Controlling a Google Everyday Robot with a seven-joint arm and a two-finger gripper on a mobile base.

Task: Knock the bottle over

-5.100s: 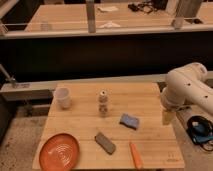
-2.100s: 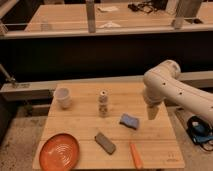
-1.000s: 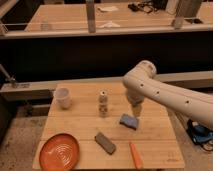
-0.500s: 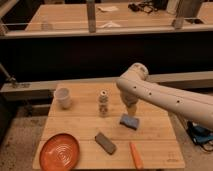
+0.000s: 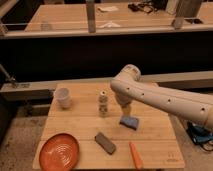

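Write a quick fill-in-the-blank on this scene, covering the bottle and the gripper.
1. The bottle stands ___ on the table.
2. The gripper hangs beside the bottle, near the ___ sponge.
3. The plate at the table's front corner is ___.

Missing words: upright; blue; orange.

On the desk (image 5: 155, 142): cup (image 5: 63, 97) at far left, bottle (image 5: 103, 105) at far centre, right of the cup. Jaws just right of the bottle, apart from it, on an arm (image 5: 165, 100) in from the right. Sponge (image 5: 129, 121) just near of the jaws. Plate (image 5: 59, 151) at near left; flat block (image 5: 105, 143) right of it; stick (image 5: 135, 154) further right, by the near edge.
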